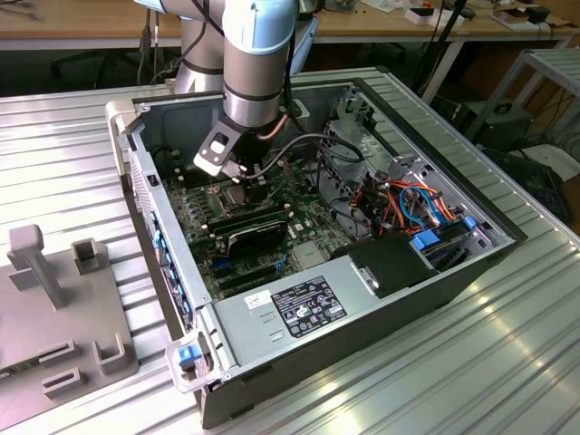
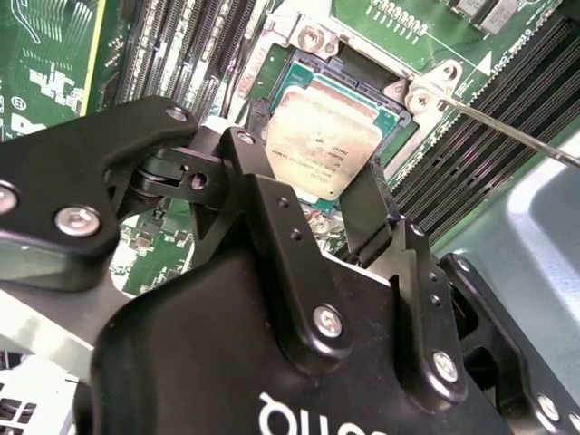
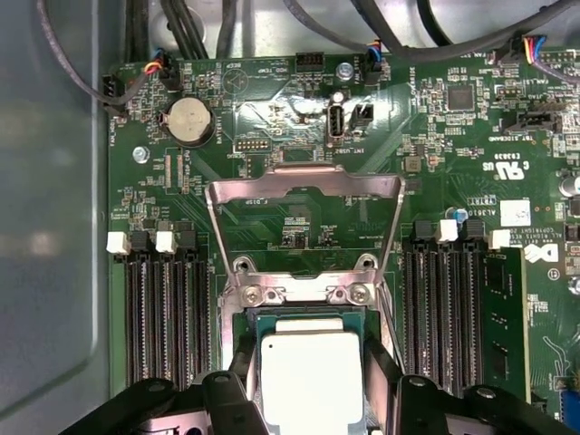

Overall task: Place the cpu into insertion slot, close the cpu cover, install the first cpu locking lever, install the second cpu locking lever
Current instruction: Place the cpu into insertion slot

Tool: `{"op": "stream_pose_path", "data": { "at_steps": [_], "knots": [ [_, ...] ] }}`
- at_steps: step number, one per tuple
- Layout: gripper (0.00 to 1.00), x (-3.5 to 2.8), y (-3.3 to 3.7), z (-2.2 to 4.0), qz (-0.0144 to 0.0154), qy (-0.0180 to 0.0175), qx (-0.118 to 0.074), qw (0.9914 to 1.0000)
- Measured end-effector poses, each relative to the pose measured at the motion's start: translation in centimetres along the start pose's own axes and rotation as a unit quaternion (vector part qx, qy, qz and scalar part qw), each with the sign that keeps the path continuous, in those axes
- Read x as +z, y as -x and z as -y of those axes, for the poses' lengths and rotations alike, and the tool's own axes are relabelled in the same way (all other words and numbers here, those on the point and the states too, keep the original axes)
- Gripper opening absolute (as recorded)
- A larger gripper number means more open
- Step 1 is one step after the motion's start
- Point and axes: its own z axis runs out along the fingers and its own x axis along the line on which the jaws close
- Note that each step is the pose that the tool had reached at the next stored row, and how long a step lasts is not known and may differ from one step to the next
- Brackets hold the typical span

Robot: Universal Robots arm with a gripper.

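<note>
- Ribbed metal worktop (image 1: pixel 507 344), carrying an open case (image 1: pixel 426 118).
- Reaching down into the case: arm (image 1: pixel 258 63), over the green board (image 3: pixel 435 181).
- Tool (image 3: pixel 313 372) closed narrow, fingers (image 2: pixel 367 204) pressed to two opposite edges of the cpu (image 2: pixel 322 145).
- Cover (image 3: pixel 304 178) tipped up and back on its hinge, board showing through its window; not closed.
- Slot (image 2: pixel 358 71) directly under the cpu, dark rim showing past the far edge.
- Cpu over the slot, looking slightly skewed to that rim in the second wrist view; cannot tell whether bottomed out or just above.
- Lever (image 2: pixel 507 129), a thin rod running away from a slot corner, seemingly unlatched.
- Judged step: the first, placing the cpu; cover and levers not yet done.
- Seems to call for squaring the cpu to the rim, keeping it level, and no sideways drag across the slot.
</note>
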Motion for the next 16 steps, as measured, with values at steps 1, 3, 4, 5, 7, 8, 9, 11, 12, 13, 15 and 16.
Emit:
{"op": "stream_pose_path", "data": {
  "at_steps": [1, 3, 4, 5, 7, 8, 9, 11, 12, 13, 15, 16],
  "knots": [
    [0.59, 0.00, 0.00, 0.00, 0.0001, 0.0000, 0.001, 1.00000],
    [0.59, 0.00, 0.00, 0.00, 0.0001, 0.0000, 0.001, 1.00000],
    [0.59, 0.00, 0.00, 0.00, 0.0001, 0.0000, 0.001, 1.00000],
    [0.59, 0.00, 0.00, 0.00, 0.0001, 0.0000, 0.001, 1.00000],
    [0.59, -0.01, 0.01, 0.01, 0.0004, -0.0001, 0.001, 1.00000],
    [0.57, -0.01, 0.00, 0.01, 0.0003, -0.0001, 0.001, 1.00000],
    [0.55, -0.01, 0.00, 0.00, 0.0002, -0.0001, 0.001, 1.00000],
    [0.55, -0.01, 0.00, 0.00, 0.0002, 0.0000, 0.001, 1.00000],
    [0.55, 0.00, 0.00, 0.00, 0.0002, 0.0000, 0.001, 1.00000],
    [0.55, 0.00, 0.00, 0.00, 0.0002, 0.0000, 0.001, 1.00000],
    [0.55, 0.00, 0.00, -0.03, 0.0001, 0.0000, 0.000, 1.00000],
    [0.55, 0.00, 0.00, -0.05, -0.0001, -0.0001, -0.002, 1.00000]
  ]
}}
